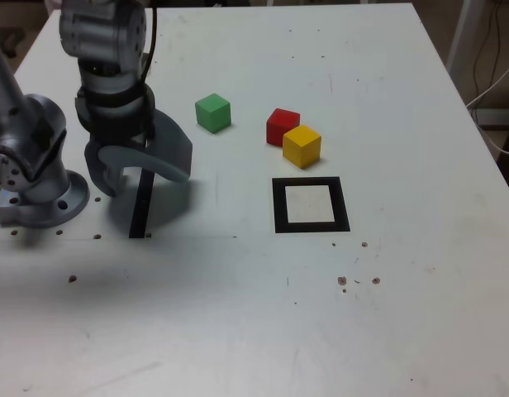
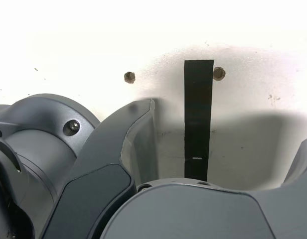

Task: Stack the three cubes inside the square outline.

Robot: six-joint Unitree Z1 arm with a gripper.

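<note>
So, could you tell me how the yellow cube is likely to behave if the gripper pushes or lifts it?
The yellow cube looks rigid and flat-faced, so it should slide rather than roll. It seems to touch the red cube, so a push may shift both. The open gripper looks wider than it.

Exterior view: high, off-arm, looking down across the white table (image 1: 238,314).
Wrist view: close above the table, facing down.
Shared: narrow black tape strip (image 1: 140,207) (image 2: 198,119).
</note>
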